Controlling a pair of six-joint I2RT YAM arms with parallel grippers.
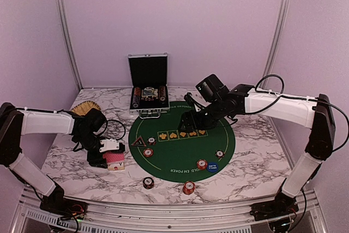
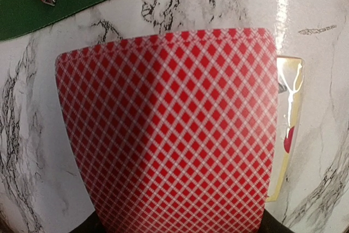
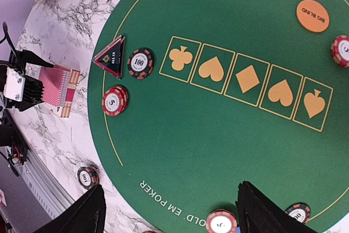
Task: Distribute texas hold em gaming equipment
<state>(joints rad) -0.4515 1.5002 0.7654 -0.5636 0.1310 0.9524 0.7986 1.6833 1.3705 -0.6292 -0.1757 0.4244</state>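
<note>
My left gripper (image 1: 110, 147) is shut on a red-backed playing card (image 2: 169, 129), which bows across the whole left wrist view. The card hangs just above the rest of the deck (image 1: 115, 163) on the marble, left of the green poker mat (image 1: 180, 148). A black triangular marker (image 3: 112, 58), a 100 chip (image 3: 140, 63) and a 5 chip (image 3: 114, 101) lie at the mat's left edge. An orange disc (image 3: 312, 16) and a blue disc (image 1: 212, 166) also rest on the mat. My right gripper (image 3: 172, 211) hovers open over the mat, holding nothing.
An open silver-edged black case (image 1: 148, 88) stands behind the mat, and a woven tan tray (image 1: 84, 107) sits at the back left. More chips lie on the mat (image 1: 202, 164) (image 1: 220, 154) and on the marble near the front edge (image 1: 148, 182) (image 1: 188, 187).
</note>
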